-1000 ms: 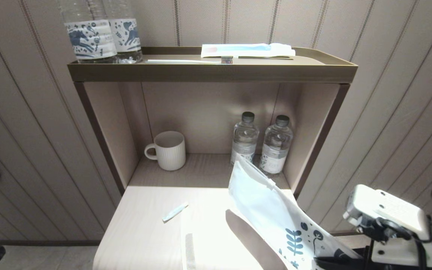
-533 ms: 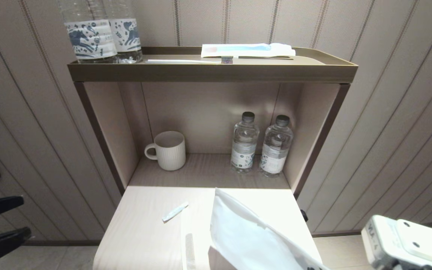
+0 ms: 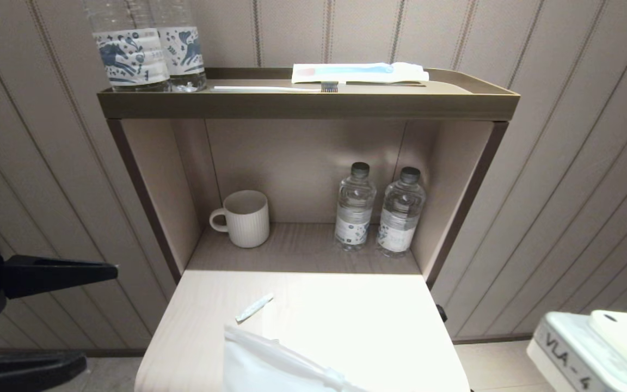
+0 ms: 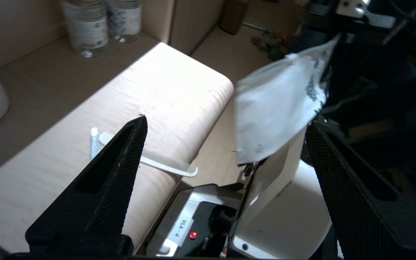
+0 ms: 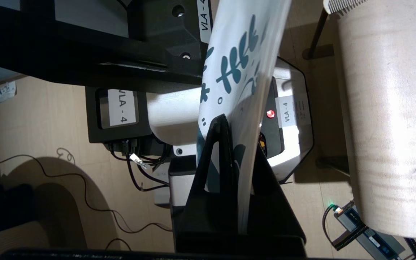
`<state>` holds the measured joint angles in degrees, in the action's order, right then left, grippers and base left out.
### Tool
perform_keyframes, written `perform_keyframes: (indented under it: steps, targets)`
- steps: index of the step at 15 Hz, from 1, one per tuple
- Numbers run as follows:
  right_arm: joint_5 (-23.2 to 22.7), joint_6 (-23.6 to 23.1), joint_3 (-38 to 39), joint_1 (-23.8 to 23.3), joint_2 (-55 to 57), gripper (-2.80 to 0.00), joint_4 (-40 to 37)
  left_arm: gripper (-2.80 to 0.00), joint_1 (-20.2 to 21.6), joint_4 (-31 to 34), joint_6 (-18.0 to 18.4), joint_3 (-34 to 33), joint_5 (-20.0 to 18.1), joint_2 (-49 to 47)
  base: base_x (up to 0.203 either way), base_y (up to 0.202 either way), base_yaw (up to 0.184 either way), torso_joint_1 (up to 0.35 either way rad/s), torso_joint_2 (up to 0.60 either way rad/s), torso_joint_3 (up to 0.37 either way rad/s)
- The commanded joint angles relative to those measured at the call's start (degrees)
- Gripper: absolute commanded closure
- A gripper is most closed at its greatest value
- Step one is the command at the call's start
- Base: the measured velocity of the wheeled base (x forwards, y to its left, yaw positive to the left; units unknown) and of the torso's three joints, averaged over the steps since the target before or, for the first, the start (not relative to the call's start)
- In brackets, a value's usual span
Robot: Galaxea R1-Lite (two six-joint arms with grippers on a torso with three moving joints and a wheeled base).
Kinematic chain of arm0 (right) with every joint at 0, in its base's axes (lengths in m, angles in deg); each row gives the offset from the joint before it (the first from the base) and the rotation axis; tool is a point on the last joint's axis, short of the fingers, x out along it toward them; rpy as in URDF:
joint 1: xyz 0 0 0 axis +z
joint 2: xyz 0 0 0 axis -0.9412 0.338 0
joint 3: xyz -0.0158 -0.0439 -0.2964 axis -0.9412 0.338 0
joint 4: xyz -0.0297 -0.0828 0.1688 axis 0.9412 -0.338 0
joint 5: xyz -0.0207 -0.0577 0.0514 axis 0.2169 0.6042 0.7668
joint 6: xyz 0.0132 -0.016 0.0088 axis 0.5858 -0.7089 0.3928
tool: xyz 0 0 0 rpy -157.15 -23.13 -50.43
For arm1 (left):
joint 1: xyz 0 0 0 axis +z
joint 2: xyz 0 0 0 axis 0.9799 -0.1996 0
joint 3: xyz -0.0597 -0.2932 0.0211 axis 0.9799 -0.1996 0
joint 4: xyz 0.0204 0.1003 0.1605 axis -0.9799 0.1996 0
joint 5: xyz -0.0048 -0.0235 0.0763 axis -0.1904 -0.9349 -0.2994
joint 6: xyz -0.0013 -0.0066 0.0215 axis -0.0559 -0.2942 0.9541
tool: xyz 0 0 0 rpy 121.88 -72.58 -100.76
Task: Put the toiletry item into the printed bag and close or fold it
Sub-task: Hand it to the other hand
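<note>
The printed bag, white with dark-blue leaves, hangs in front of the table's front edge. My right gripper is shut on its printed end. In the head view only the bag's zip edge pokes up at the bottom. A small white tube lies on the table, and a white comb overhangs the front edge beside the tube. My left gripper hovers off the table's left side, open and empty. Between its fingers the bag shows further off.
The pale wooden table joins an open cabinet holding a ribbed mug and two water bottles. The top tray carries two more bottles, a toothbrush and a white-and-blue packet. My right wrist housing sits at lower right.
The right arm rose and drew the bag back, so only its top edge stays in the head view. The left gripper came in from the left and opened wide.
</note>
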<state>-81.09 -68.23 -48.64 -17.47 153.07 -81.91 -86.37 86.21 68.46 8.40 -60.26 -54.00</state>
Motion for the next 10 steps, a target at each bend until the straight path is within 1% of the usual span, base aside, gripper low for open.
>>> perform_keyframes:
  steps: [1,2,4,5,7,8,10]
  targets:
    - [-0.72,-1.15,-0.5,-0.05,3.47,0.0,-0.14,-2.8,-3.56,0.15,3.24,-0.05,-0.57,-1.34,0.0,0.0,0.0,0.0,0.0,0.0]
    - [-1.24,-2.1,-0.94,-0.11,4.51,0.0,-0.13,-2.8,-5.42,0.21,4.88,-0.09,-0.65,-1.92,0.0,0.0,0.0,0.0,0.0,0.0]
    - [-3.29,-3.59,-2.25,-0.3,6.24,0.0,-0.04,-2.8,-7.39,0.15,7.7,0.53,-0.68,-4.53,0.0,0.0,0.0,0.0,0.0,0.0]
    - [-4.21,-4.34,-3.2,-0.43,7.11,0.0,-0.04,-2.8,-8.33,0.18,10.54,0.69,-0.65,-6.18,0.0,0.0,0.0,0.0,0.0,0.0]
    - [-4.81,-5.18,-5.56,-0.42,9.1,0.0,-0.06,-2.8,-9.14,0.43,18.1,0.29,-0.67,-9.31,0.0,0.0,0.0,0.0,0.0,0.0]
    - [-4.91,-5.57,-6.66,-0.27,9.94,0.0,-0.04,-2.8,-9.18,0.72,20.41,0.01,-0.68,-10.96,0.0,0.0,0.0,0.0,0.0,0.0]
    - [-4.93,-7.1,-8.14,-0.09,10.7,0.0,-0.04,-2.8,-9.17,1.2,22.85,0.02,-0.68,-13.87,0.0,0.0,0.0,0.0,0.0,0.0]
